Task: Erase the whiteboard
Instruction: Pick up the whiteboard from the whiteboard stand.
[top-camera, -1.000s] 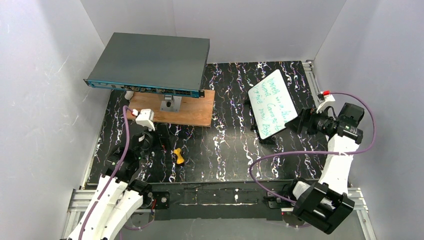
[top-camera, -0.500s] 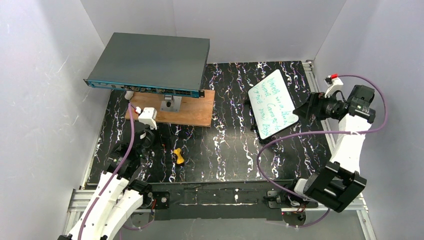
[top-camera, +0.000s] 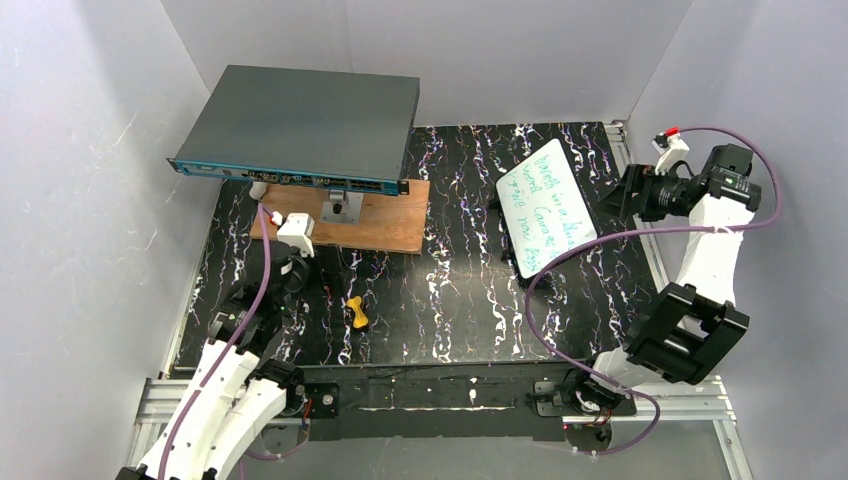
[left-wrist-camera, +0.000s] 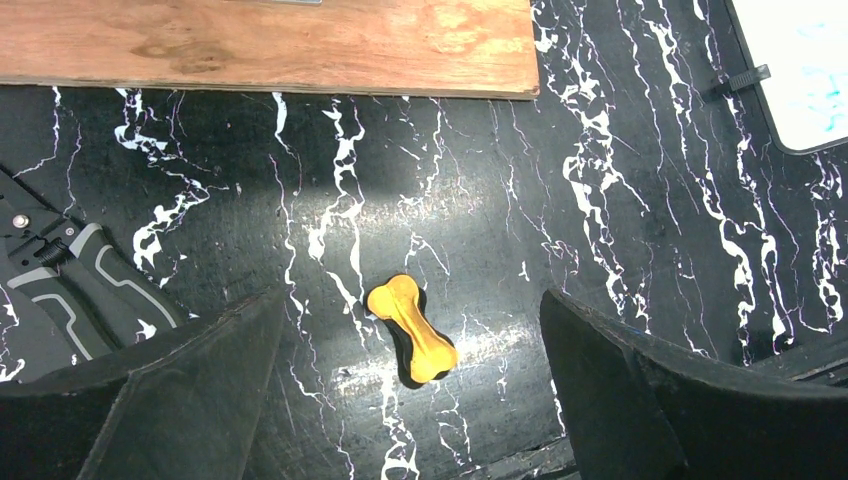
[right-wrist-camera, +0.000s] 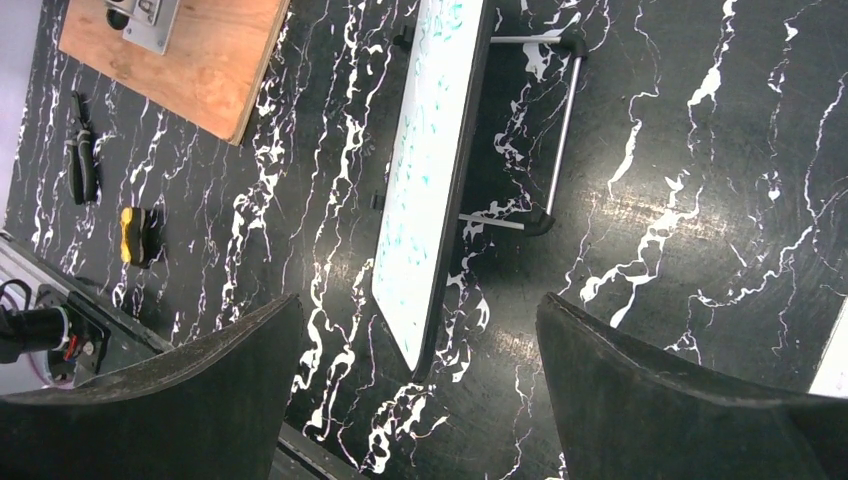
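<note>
Whiteboard (top-camera: 545, 208) sits at the right rear of the surface, propped at a tilt on its black stand, with green handwriting across its face. I judge it light, stiff and slick, and that thin stand looks ready to slide or tip under a wipe. I would brace it by the upper rim or a bare corner and keep off the written area.

My right end effector (right-wrist-camera: 417, 300) hovers just beside the board's right edge with its fingers spread wide, holding nothing. My left end effector (left-wrist-camera: 408, 300) is equally spread and hangs over the orange bone-shaped block (left-wrist-camera: 411, 343), which I take to be the eraser. It looks small and rigid, and easiest to pinch across its narrow waist.

I count one whiteboard, one orange block, one pair of pliers (left-wrist-camera: 70, 270), one wooden plank (left-wrist-camera: 270, 45) and one grey box (top-camera: 300, 125).
</note>
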